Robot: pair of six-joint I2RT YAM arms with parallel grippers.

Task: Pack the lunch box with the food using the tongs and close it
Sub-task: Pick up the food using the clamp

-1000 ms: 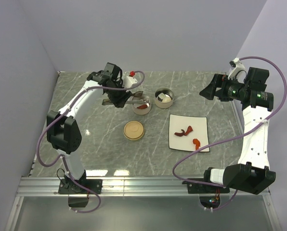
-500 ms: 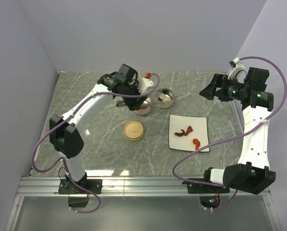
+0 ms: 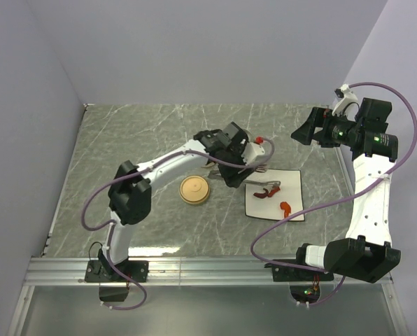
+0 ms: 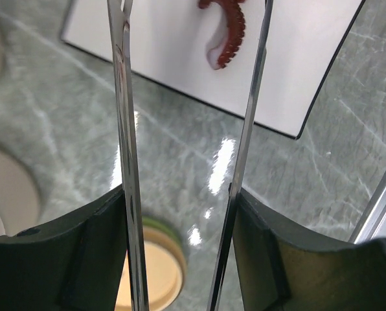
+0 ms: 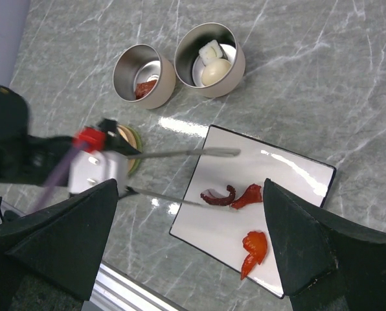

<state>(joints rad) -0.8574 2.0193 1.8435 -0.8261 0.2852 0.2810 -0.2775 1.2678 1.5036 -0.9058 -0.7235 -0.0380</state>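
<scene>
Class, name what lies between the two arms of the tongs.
In the left wrist view, a dark red curved piece, lying on the white plate, shows between the arms of the tongs.

Grey-green marbled table (image 3: 124,140), white plate (image 3: 292,189) — black-edged, red curved bits (image 3: 284,207), silver tongs (image 4: 123,97), tan lid (image 3: 194,190)

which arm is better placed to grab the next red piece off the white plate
Left. The left tool holds the tongs, and their tips reach over the white plate by the dark red curved piece. The right tool hangs open and empty, up at the far right.
</scene>
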